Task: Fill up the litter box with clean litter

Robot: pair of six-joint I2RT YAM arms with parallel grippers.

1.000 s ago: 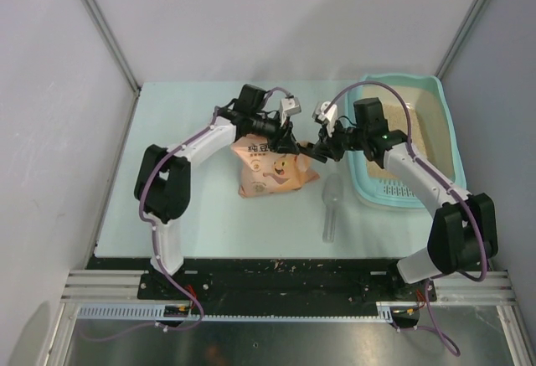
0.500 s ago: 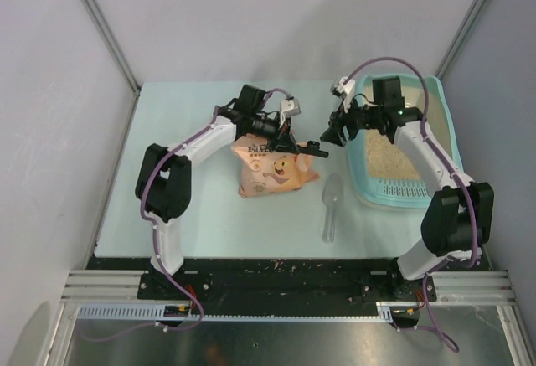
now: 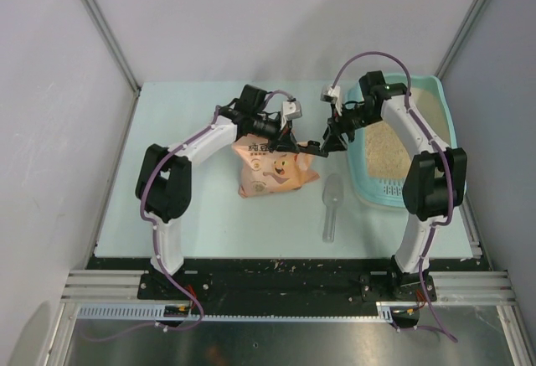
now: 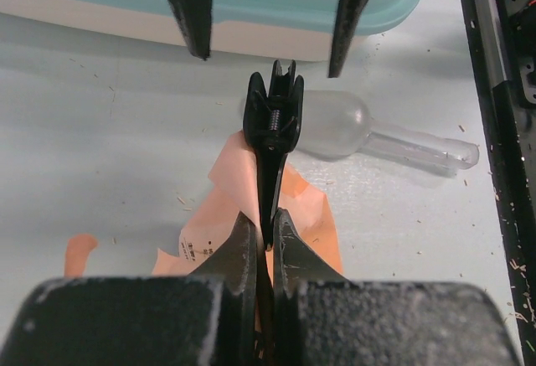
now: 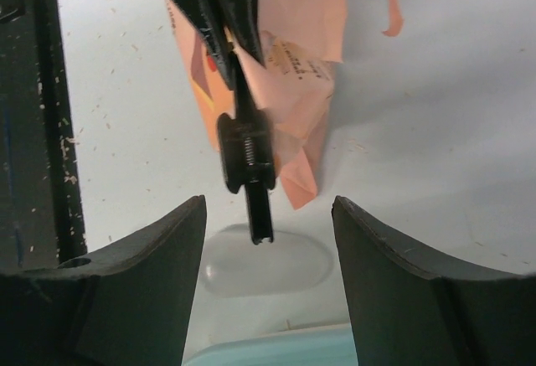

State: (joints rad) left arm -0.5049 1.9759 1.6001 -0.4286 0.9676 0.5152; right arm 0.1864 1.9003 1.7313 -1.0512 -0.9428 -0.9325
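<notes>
Jaws of the left gripper (image 4: 265, 230) clamp a black clip (image 4: 272, 119) atop the bag (image 3: 268, 169); the right gripper (image 5: 268, 215) gapes before it, likely poised to unclip it squarely. Beige litter (image 3: 385, 152) lies in the box (image 3: 444, 123).

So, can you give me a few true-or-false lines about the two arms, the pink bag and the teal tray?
1. The litter box has beige litter in it. True.
2. The right gripper holds the clear scoop. False: the scoop lies on the table, unheld.
3. The left gripper is shut on a black clip. True.
4. The right gripper is clamped shut. False: its fingers are spread open near the clip.
5. The pink bag lies inside the litter box. False: it is on the table beside it.
</notes>
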